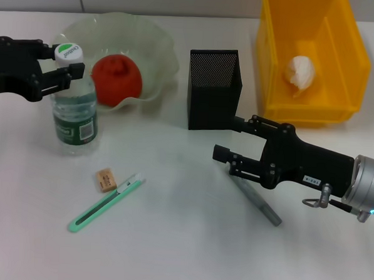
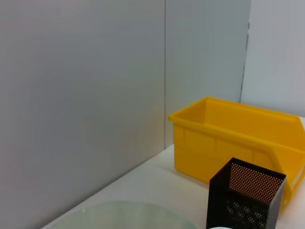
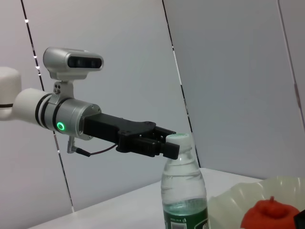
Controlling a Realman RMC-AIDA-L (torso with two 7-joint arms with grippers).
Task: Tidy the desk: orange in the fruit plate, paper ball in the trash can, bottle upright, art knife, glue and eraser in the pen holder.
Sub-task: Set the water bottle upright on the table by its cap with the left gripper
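Nearest, the green art knife (image 1: 105,201) and the eraser (image 1: 105,179) are seen lying loose on the table (image 1: 168,252), left of centre. Further right, the grey glue stick (image 1: 257,199) lies with its long axis slanting from under the right tool (image 1: 227,162) toward the near right; that tool is judged nearer to it, its jaws spread, gripping nothing. Just behind stands the black mesh pen holder (image 1: 213,88). Far left, the left tool (image 1: 49,67) is clamped on the cap of the upright bottle (image 1: 74,106).
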